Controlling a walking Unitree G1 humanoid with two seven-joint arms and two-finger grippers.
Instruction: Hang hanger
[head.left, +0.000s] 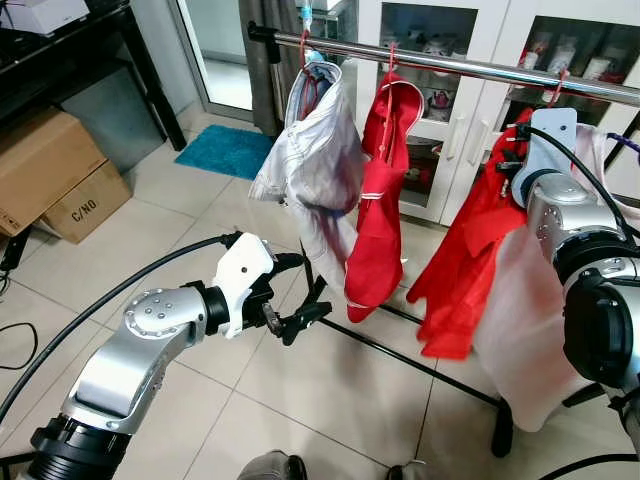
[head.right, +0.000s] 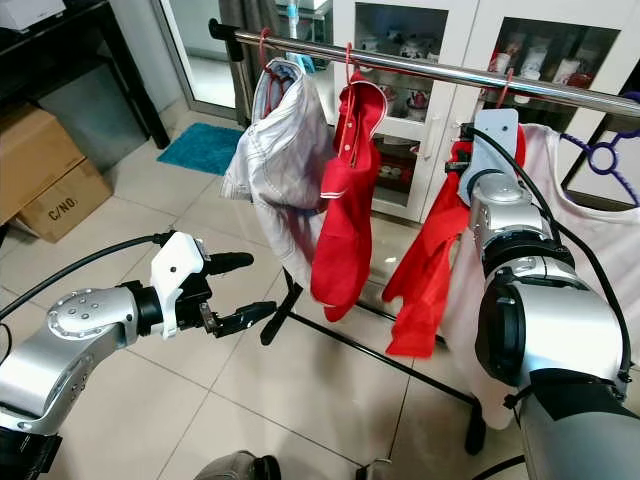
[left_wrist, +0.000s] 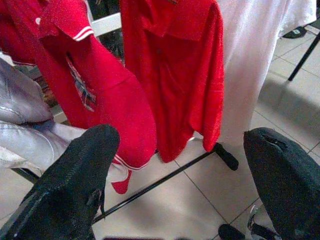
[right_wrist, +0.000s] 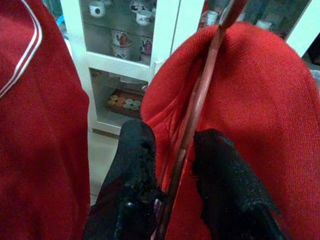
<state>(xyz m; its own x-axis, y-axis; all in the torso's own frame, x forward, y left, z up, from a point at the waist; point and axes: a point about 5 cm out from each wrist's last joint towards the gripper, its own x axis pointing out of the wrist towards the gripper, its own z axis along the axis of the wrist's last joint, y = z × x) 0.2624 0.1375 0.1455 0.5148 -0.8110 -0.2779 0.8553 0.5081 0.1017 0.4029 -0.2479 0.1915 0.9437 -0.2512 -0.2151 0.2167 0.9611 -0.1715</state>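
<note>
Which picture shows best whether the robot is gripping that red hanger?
The right wrist view: the red hanger runs straight between the right claw fingers, which stand apart around it. In both eye views the raised right arm blocks the fingers; the left wrist view shows hanging clothes instead.

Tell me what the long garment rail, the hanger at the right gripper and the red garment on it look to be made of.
Long garment rail: metal, polished; it shines silver with bright highlights.
Thin reddish hanger, loose between the right gripper fingers: probably plastic or coated wire; slim, smooth, slightly glossy.
Red garment draped on it: knitted fabric, matte; a fine, fuzzy texture shows up close.
</note>
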